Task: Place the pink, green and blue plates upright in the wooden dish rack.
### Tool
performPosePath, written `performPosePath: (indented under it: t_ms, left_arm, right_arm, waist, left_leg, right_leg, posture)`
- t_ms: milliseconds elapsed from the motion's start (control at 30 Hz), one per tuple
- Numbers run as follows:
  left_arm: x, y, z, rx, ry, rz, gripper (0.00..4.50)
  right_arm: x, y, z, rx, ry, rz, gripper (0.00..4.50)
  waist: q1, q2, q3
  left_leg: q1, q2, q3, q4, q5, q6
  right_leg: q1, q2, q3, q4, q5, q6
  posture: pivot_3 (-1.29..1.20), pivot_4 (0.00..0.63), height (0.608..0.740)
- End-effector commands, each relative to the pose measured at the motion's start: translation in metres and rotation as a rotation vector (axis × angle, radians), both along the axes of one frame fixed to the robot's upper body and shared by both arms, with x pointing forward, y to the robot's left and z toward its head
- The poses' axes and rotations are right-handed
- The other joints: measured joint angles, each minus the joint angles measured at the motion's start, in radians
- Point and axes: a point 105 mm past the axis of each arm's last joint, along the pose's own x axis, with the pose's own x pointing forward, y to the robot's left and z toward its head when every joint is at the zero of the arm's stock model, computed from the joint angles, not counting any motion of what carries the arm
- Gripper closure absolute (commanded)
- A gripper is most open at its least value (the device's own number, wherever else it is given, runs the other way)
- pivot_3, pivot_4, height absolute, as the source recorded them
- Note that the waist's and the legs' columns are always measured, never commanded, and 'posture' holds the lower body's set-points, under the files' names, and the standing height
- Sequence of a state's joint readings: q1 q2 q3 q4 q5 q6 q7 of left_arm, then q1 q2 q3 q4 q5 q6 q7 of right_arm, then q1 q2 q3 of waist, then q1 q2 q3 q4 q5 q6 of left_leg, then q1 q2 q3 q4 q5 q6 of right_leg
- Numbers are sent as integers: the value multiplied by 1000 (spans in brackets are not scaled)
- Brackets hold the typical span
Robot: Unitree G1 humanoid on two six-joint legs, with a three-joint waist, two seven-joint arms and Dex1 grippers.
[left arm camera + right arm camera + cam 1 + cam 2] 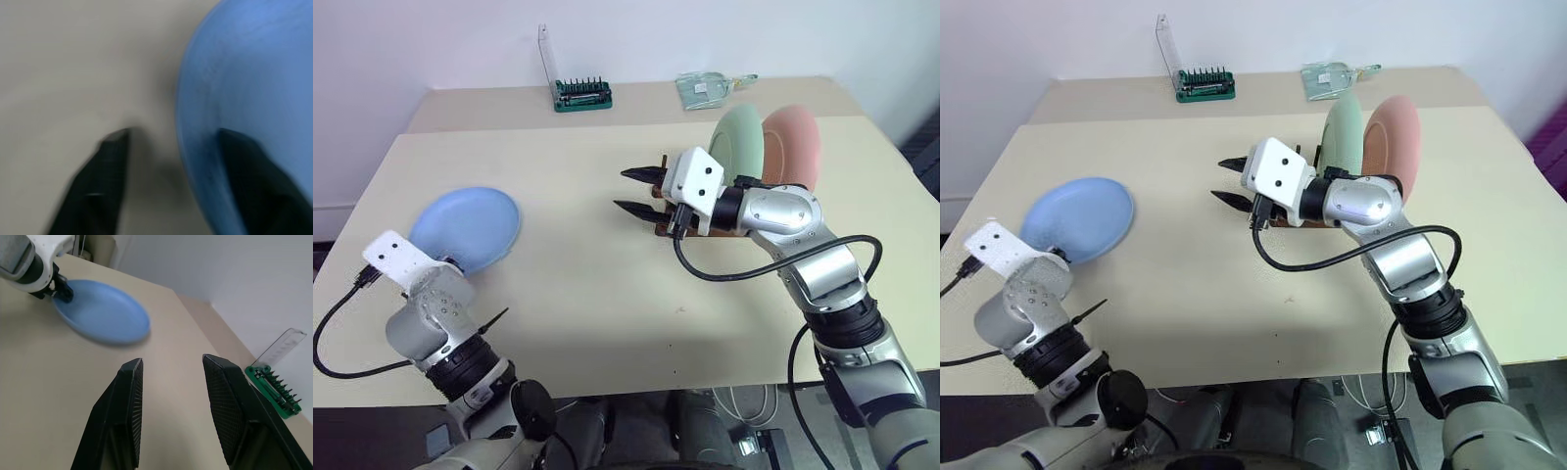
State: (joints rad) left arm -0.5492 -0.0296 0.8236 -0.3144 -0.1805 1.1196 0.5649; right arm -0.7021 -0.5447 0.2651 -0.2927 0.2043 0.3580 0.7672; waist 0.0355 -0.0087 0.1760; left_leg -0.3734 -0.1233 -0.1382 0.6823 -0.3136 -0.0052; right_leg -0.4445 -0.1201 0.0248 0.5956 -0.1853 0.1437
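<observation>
Step in hand: fetching the last plate; pink plate [795, 145] and green plate [738, 143] already upright in the wooden dish rack [1285, 221], green on the side nearer the blue plate, pink just behind it; blue plate [467, 228] not yet racked.

Blue plate: flat or nearly flat on the beige table [607, 294], well apart from the wooden dish rack, toward the robot's left.

Left gripper [176, 147]: at the near rim of the blue plate; jaws parted and straddling that rim, one finger over the plate's inside, the other over bare table beside it; no firm clamp visible, plate judged not yet held.

Right gripper [171, 364]: jaws apart, nothing between them; hovering above the table at the left end of the wooden dish rack, fingers reaching out past its left side, pointing toward the blue plate.

Other things: green screwdriver bit holder [583, 94] on the far side of the table from the rack; a clear packet [705, 88] behind the rack.

Next move calls for: closing on the rim; lifting without the plate slipping; turning it on edge; carrying it across to the rack; probably a free slot beside the green plate, between pegs, without knocking the two standing plates.
</observation>
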Motion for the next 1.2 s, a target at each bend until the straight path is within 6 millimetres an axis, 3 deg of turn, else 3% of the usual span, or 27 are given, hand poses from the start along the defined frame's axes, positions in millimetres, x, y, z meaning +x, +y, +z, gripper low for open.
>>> performPosePath:
  t_ms: [33, 100, 133, 233, 333, 367, 433, 567, 800, 933, 1133, 1167, 1200]
  left_arm:
    - [14, -3, 8, -25, -96, -60, 3484]
    - [24, -9, 15, -31, -154, -104, 4436]
    - [33, -17, 24, -29, -213, -162, 4482]
    - [56, -48, 64, 35, -413, -344, 4500]
    - [66, -74, 105, 102, -584, -457, 4500]
    - [67, -82, 116, 122, -625, -493, 4500]
    - [69, -93, 129, 142, -677, -543, 4500]
    - [68, -135, 166, 217, -791, -715, 4500]
    - [63, -168, 176, 283, -816, -846, 4500]
    - [62, -173, 174, 261, -821, -864, 4500]
    - [61, -178, 172, 247, -823, -894, 4500]
    - [61, -179, 172, 238, -832, -899, 4500]
    - [60, -179, 175, 207, -859, -898, 4199]
  right_arm:
    - [-5, -1, 8, 8, -66, -10, 2589]
    - [-5, -2, 7, 11, -50, -14, 2589]
    - [-4, -3, 7, 13, -37, -17, 2589]
    - [-2, -6, 4, -9, -34, -28, 1793]
    - [2, -4, 9, -33, -126, -52, 220]
    - [3, -2, 10, -46, -156, -52, 22]
    - [3, 2, 10, -68, -191, -39, 22]
    - [13, 13, 1, -202, -369, -32, 22]
    - [34, 17, 0, -300, -546, -82, 22]
    - [39, 16, -3, -348, -604, -100, 1281]
    - [43, 10, -9, -385, -637, -119, 4459]
    - [43, 9, -9, -389, -641, -120, 4459]
    - [43, 9, -10, -395, -649, -123, 4491]
  waist:
    - [1, 0, 0]
    - [5, 0, 0]
    - [6, 0, 0]
    - [6, -1, 0]
    - [1, -1, 0]
    - [0, -1, 0]
    - [-10, -1, 0]
    - [-28, -1, 0]
    - [-30, -1, 0]
    - [-29, -1, 0]
    - [-28, -1, 0]
    - [-28, -1, 1]
    - [-28, -1, 1]
  left_leg:
    - [0, 0, 0, 0, 0, 0]
    - [0, 0, 0, 0, 0, 0]
    - [0, 0, 0, 0, 0, 0]
    - [0, 0, 0, 1, 0, -1]
    - [0, 0, 0, 1, 0, 0]
    - [-1, 0, 0, 1, 0, 0]
    - [0, 0, 0, 0, 0, 0]
    - [0, 0, 1, -1, 0, 0]
    - [0, 0, 1, -1, 0, 0]
    - [0, 0, 1, -1, 0, 0]
    - [0, 0, 1, -1, 0, 0]
    - [0, 0, 1, -1, 0, 0]
    - [0, 0, 1, -1, 0, 0]
  right_leg:
    - [0, 0, 0, 0, 0, 0]
    - [1, 0, 0, 0, 0, 0]
    - [1, 0, 0, 0, 0, 0]
    - [1, 0, 0, 0, 0, 0]
    - [1, 0, 0, -1, 0, 0]
    - [0, 0, 0, 0, 0, 0]
    - [0, 0, 0, -1, 0, 0]
    - [0, 0, 0, -1, 0, -1]
    - [0, 0, 0, -1, 0, -1]
    - [0, 0, 0, -1, 0, -1]
    - [0, 0, 0, -1, 0, -1]
    - [0, 0, 0, -1, 0, -1]
    - [0, 0, 0, -1, 0, -1]
  posture:
    - [0, 150, 738]
    - [0, 150, 738]
    - [0, 150, 738]
    - [0, 150, 738]
    - [0, 150, 738]
    - [0, 150, 738]
    - [0, 150, 738]
    - [0, 150, 738]
    - [0, 150, 738]
    - [0, 150, 738]
    - [0, 150, 738]
    - [0, 150, 738]
    - [0, 150, 738]
